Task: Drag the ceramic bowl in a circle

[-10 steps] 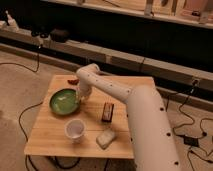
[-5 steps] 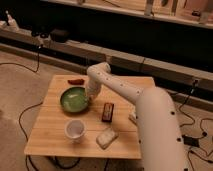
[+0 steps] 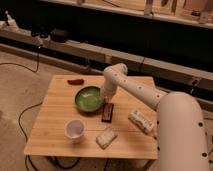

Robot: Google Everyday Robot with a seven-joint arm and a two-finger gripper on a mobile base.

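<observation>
Likely dragging now, with gripper [image 3: 105, 99] pinched shut on the right rim of the green ceramic bowl [image 3: 87, 99] mid-frame; next, slide round gently without letting go.

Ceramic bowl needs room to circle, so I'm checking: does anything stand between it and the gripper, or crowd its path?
Nothing separates them: the gripper is at the right rim of the glossy green ceramic bowl. Close by are a dark rectangular block near that rim and a small red object behind.

Claw [image 3: 105, 97] at right rim of ceramic bowl [image 3: 87, 99], cup [image 3: 74, 129] before it, on table [image 3: 54, 111]
</observation>
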